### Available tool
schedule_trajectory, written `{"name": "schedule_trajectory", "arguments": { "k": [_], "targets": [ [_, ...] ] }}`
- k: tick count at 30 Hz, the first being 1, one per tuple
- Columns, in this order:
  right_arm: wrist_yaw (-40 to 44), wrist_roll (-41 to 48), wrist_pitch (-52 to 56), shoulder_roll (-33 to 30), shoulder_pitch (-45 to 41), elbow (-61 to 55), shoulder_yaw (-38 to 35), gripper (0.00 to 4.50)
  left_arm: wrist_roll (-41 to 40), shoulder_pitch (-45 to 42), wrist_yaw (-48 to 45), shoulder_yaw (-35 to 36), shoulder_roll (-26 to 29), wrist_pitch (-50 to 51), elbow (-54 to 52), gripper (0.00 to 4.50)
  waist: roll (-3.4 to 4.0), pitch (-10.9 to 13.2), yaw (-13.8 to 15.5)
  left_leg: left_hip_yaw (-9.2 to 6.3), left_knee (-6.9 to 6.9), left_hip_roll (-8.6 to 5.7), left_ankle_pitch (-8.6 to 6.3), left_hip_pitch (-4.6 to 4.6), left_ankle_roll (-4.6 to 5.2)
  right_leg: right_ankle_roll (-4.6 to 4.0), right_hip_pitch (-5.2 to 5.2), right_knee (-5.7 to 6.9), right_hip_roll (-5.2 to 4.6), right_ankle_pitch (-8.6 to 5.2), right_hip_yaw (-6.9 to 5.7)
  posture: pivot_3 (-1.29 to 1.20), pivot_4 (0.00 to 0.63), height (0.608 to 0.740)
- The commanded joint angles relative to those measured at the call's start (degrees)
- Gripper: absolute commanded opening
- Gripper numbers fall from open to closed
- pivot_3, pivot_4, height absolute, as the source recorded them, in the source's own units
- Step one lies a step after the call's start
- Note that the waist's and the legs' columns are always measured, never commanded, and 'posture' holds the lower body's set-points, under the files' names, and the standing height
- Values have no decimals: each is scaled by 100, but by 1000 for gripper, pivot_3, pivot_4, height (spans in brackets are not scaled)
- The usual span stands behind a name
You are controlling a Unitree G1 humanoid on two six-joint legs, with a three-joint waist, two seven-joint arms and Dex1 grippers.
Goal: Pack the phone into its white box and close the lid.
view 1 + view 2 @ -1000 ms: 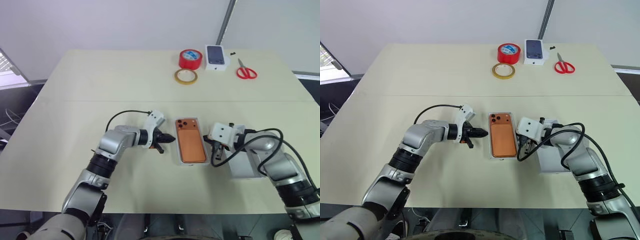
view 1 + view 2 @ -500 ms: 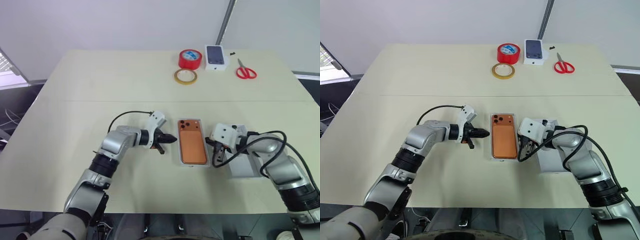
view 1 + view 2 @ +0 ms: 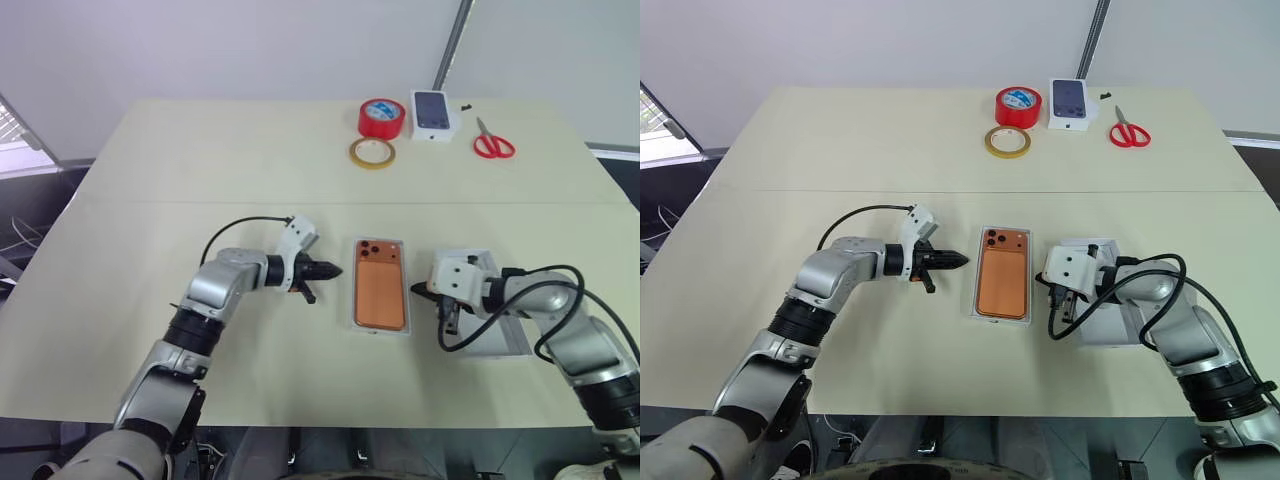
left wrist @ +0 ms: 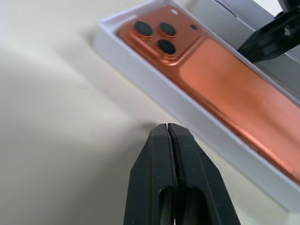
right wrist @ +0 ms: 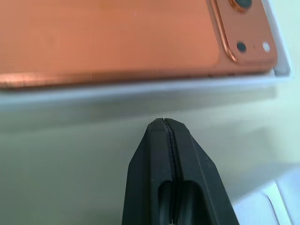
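Phone (image 3: 381, 296) lies camera side up inside the white box (image 3: 354, 300) at the middle of the surface (image 3: 200, 160) in the left eye view, so the packing step looks done and the lid is what remains. The left tool (image 3: 330, 270) points at the box from the robot's left, a little apart from its rim, fingers clenched on nothing. The right tool (image 3: 420, 291) sits just beside the opposite long side, also clenched and empty. The lid (image 3: 505, 335) rests on the surface behind the right arm, partly hidden by it.

Right eye view gives the same layout: the box between the two tools, and the lid (image 3: 1108, 325) under the right forearm.

Left wrist view shows that tool's fingertips (image 4: 166, 136) pressed together over bare surface, near the box wall (image 4: 154, 86), with the three lenses facing up.

Right wrist view shows the fingertips (image 5: 163, 129) shut, close to the box's long rim (image 5: 140, 86).

Next, I judge, the right tool must open, turn to the lid, grip one wall, carry it over and lower it squarely so the walls slide around the box.
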Motion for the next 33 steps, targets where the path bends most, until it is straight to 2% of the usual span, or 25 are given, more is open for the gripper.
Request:
{"name": "schedule_trajectory", "arguments": {
  "k": [1,7,9,11,13,16,19,22,26,30,33],
  "targets": [
    [6,176,-137,-180,152,37,-336,0,-218,95,35,371,66,-192,-406,71,0,0,6,0,0,0,0,0,0,0,0,0,0,0,0,0,150,740],
    [-42,562,-208,-163,284,-116,-737,0,-428,365,43,749,248,-260,-817,71,0,0,-3,0,0,1,-1,0,2,0,0,1,-1,0,0,0,150,740],
    [-52,987,296,-34,208,-244,-946,0,-532,454,-57,826,354,-312,-949,71,0,1,-19,0,0,2,-1,0,2,0,0,1,0,0,0,0,150,740],
    [-123,1553,1011,124,83,-453,-1221,551,-531,590,-226,851,534,-566,-1062,580,0,0,-30,1,0,3,-3,2,5,0,0,3,0,0,1,0,150,740],
    [-237,1637,1141,109,84,-549,-1397,1355,-558,760,-438,867,757,-777,-1203,1377,2,1,-33,0,-1,5,-4,2,7,0,-1,3,0,0,1,0,150,740],
    [-481,1772,1633,33,86,-658,-1693,2944,-745,989,-838,989,1082,-999,-1361,2912,2,1,-14,0,-2,5,-12,2,21,-1,-1,2,-2,0,1,0,150,740],
    [-1273,1651,2606,176,180,-1077,-1859,4475,-708,1257,-1231,1053,1435,-1500,-1435,4424,4,0,-6,0,-3,6,-15,1,24,-2,-1,-1,-5,-1,1,0,150,740],
    [-1896,1608,3549,326,564,-1949,-1950,4475,-747,1443,-1478,1238,1498,-2264,-1416,4424,4,0,7,0,-7,6,-18,0,29,-2,-3,-3,-8,-1,1,0,150,740],
    [-2141,1972,4587,498,1470,-3405,-2027,4475,-645,1486,-1598,1375,1437,-3130,-1072,4424,6,-1,20,0,-6,7,-22,-7,36,-2,-7,-5,-10,-1,1,0,150,740],
    [-2521,1841,4926,597,2222,-4121,-2067,4475,-588,1531,-1691,1387,1387,-3775,-828,4424,7,-2,-9,2,-5,6,-23,-5,39,-2,-5,-6,-10,-1,1,0,150,740],
    [-2839,1911,5467,791,2157,-4332,-2230,4475,-730,1613,-1892,1377,1363,-3970,-786,4424,8,-3,-40,4,-5,7,-23,-2,39,-2,-5,-4,-9,-1,1,0,150,740]
  ]
}}
